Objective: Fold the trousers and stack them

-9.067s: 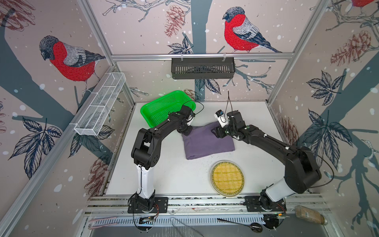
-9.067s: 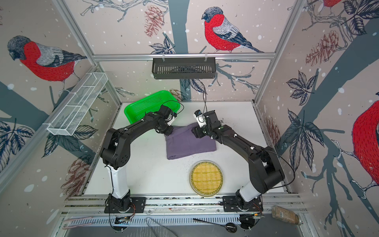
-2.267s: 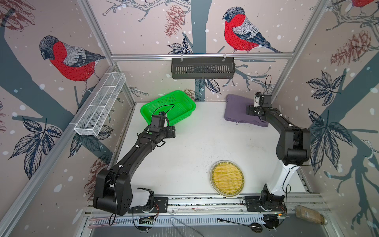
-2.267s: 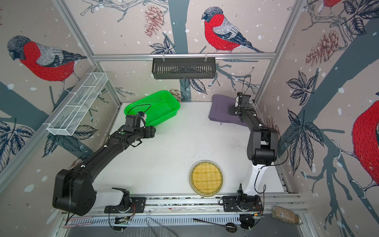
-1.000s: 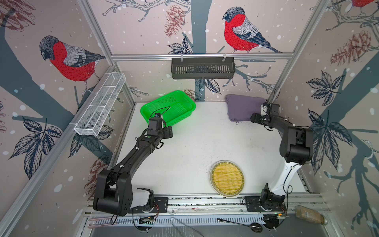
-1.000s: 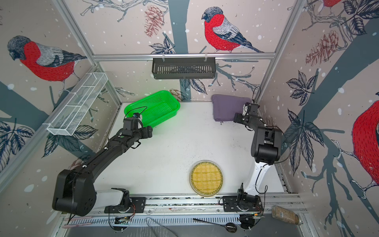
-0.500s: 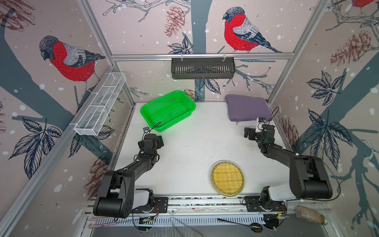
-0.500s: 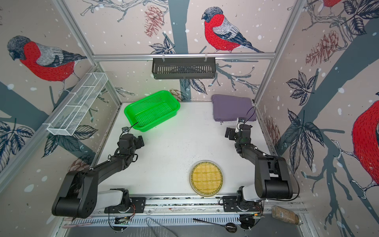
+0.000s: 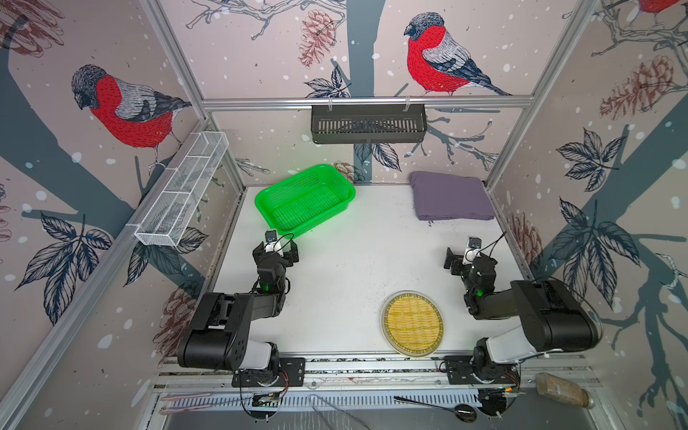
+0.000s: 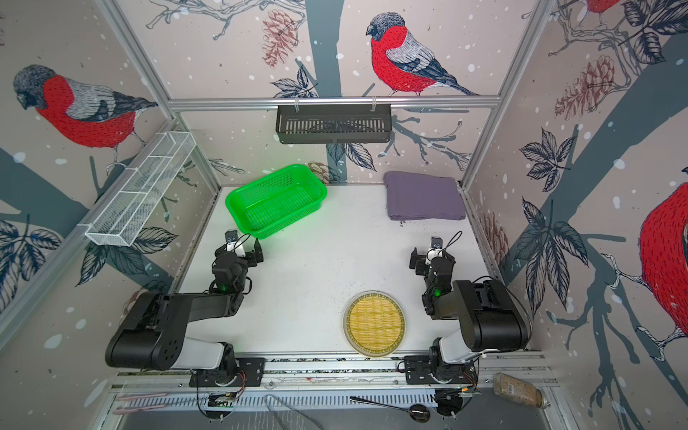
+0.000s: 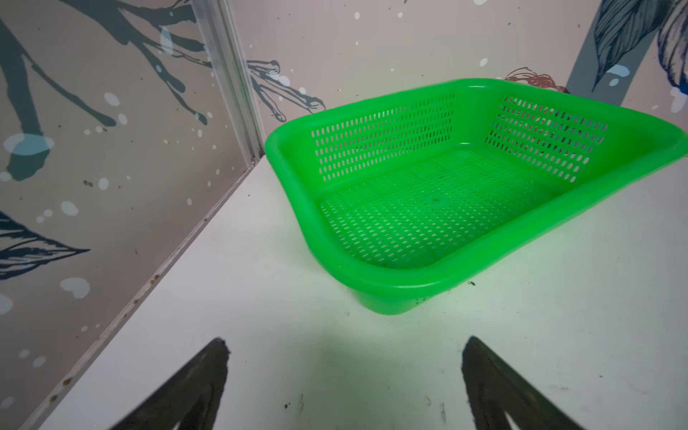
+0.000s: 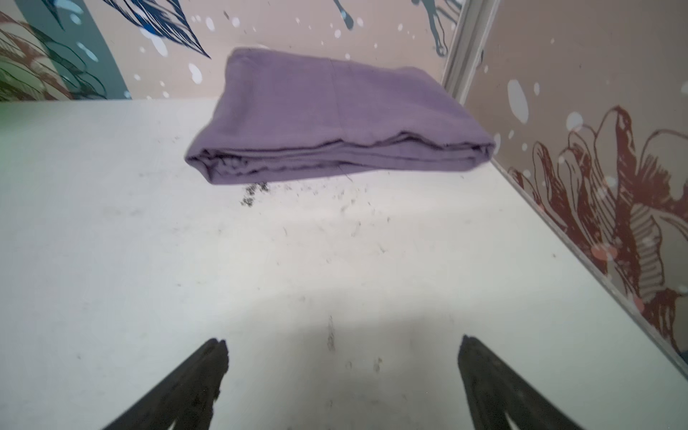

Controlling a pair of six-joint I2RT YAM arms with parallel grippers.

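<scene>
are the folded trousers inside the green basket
No, the trousers lie folded on the table in its far right corner, well apart from the green basket.

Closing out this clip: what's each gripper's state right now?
Left gripper: open, holding nothing.
Right gripper: open, holding nothing; trousers lie folded, untouched.

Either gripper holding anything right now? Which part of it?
Nothing is held. The left gripper and right gripper are both open and empty; the folded trousers lie in the far right corner, apart from both.
</scene>
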